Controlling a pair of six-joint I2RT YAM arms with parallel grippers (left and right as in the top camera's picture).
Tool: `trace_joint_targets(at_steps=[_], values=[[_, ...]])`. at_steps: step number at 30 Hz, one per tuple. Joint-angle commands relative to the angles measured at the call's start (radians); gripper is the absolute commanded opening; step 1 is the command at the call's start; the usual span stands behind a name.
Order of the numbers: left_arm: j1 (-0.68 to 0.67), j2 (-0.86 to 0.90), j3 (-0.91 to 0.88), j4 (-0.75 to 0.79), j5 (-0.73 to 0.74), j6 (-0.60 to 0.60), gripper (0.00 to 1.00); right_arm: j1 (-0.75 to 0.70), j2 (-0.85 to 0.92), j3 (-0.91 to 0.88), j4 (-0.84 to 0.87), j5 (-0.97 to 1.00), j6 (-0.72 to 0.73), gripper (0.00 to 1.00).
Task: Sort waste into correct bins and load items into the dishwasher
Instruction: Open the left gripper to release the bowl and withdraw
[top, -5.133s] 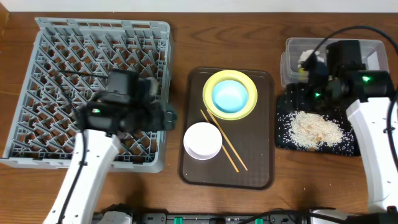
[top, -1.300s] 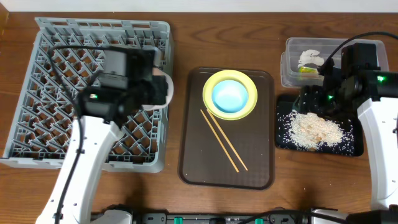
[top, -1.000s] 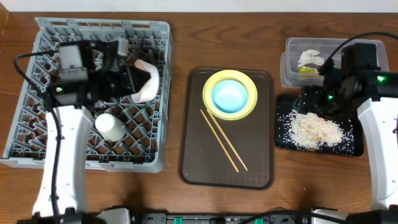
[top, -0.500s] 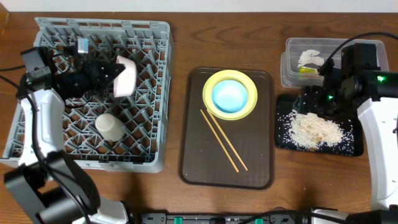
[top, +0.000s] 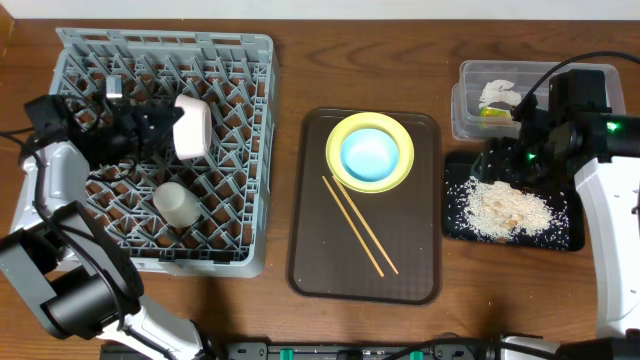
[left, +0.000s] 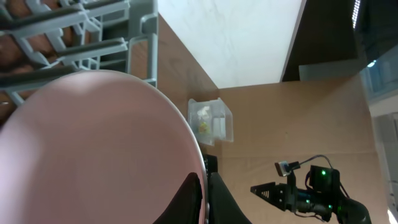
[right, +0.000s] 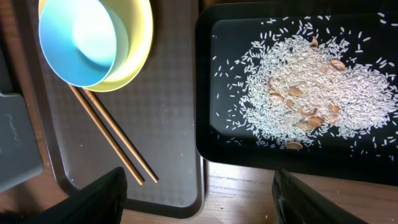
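Far left: left gripper (top: 166, 128) reaches over the grey dish rack (top: 160, 38), jaws clamped together on the rim of the pale pink-white bowl (top: 192, 127). The bowl is tipped on edge above the pegs in the rack's far half. Small white cup (top: 176, 204) sits among the pegs, on the near side of the bowl.

Centre: brown tray (top: 400, 250). Yellow plate (top: 334, 150) at its far end, light blue bowl (top: 370, 155) resting in the plate. Wooden chopsticks (top: 358, 225) lie side by side, diagonal, on the near side of the plate.

Right: clear tub (top: 462, 110) at the far edge, holding the white tissue (top: 500, 92) and the snack wrapper (top: 487, 113). Black tray (top: 565, 238) just near of it, rice scraps (top: 505, 208) heaped inside. Right gripper (right: 199, 177) hangs over the black tray's left edge, fingers wide apart, nothing between them.
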Motion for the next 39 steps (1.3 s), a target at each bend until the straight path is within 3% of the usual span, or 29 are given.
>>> trace_joint_targets(at_steps=[1, 6, 10, 14, 18, 24, 30, 32, 39], values=[[0.019, 0.015, 0.014, -0.002, -0.151, 0.014, 0.08, -0.011, 0.002, 0.018, -0.004, 0.000, 0.004, 0.73], [0.039, 0.015, 0.014, -0.002, -0.306, 0.014, 0.08, -0.011, 0.002, 0.018, -0.006, 0.000, 0.004, 0.73], [0.047, 0.015, 0.013, -0.002, -0.367, 0.014, 0.17, -0.011, 0.002, 0.018, -0.007, 0.000, 0.004, 0.73], [0.051, 0.015, 0.014, 0.005, -0.373, 0.014, 0.57, -0.011, 0.002, 0.018, -0.008, 0.000, 0.004, 0.72], [0.054, 0.014, 0.014, 0.006, -0.373, 0.013, 0.73, -0.011, 0.002, 0.018, -0.008, 0.000, 0.004, 0.73], [0.055, -0.038, 0.014, 0.008, -0.392, 0.009, 0.80, -0.011, 0.002, 0.018, -0.018, 0.002, 0.003, 0.73], [0.053, -0.208, 0.014, -0.032, -0.661, -0.055, 0.85, -0.011, 0.002, 0.018, -0.038, 0.052, 0.005, 0.73], [0.048, -0.268, 0.014, -0.050, -0.705, -0.059, 0.89, -0.011, 0.002, 0.018, -0.044, 0.077, 0.006, 0.73], [-0.084, -0.460, 0.014, -0.122, -0.852, -0.063, 0.90, -0.012, 0.002, 0.018, -0.030, 0.131, 0.042, 0.75]])
